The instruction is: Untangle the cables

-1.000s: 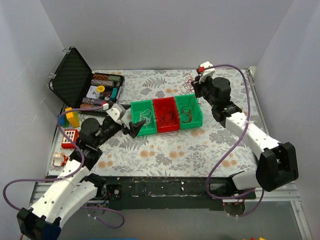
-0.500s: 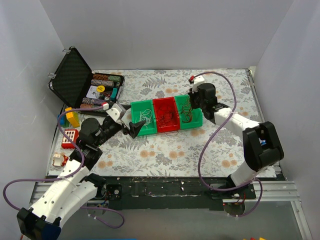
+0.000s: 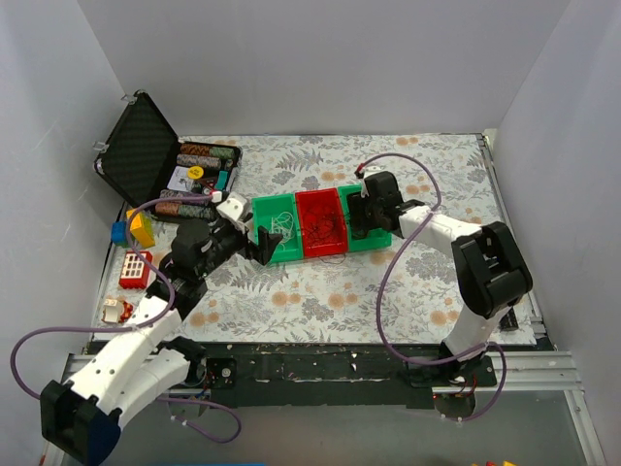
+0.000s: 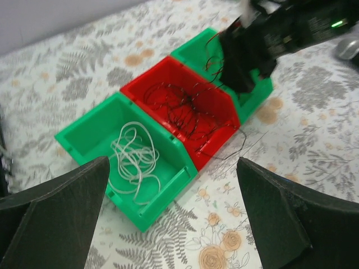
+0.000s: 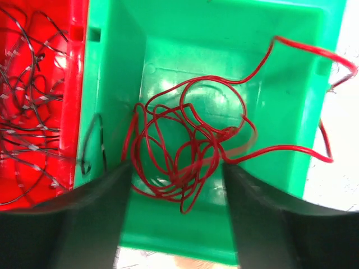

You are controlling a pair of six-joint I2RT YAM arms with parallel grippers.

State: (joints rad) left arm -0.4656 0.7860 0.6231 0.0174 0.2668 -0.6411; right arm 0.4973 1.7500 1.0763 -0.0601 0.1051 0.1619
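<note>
Over the green bin (image 5: 168,45), the right tool (image 5: 176,185) was spread apart astride the red cables (image 5: 190,145); if closed low, the whole clump could be lifted and its rim-draped strand snagged.

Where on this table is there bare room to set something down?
Bare cloth runs behind the bins, from the open case to the right wall, and in front of them. Crowded: the toys at left, and both bin ends, at the left gripper and right gripper.

red cables (image 5: 185,151) tangled, green bin (image 5: 224,22) | black cables (image 5: 28,112) tangled, red bin (image 5: 77,67)
</note>
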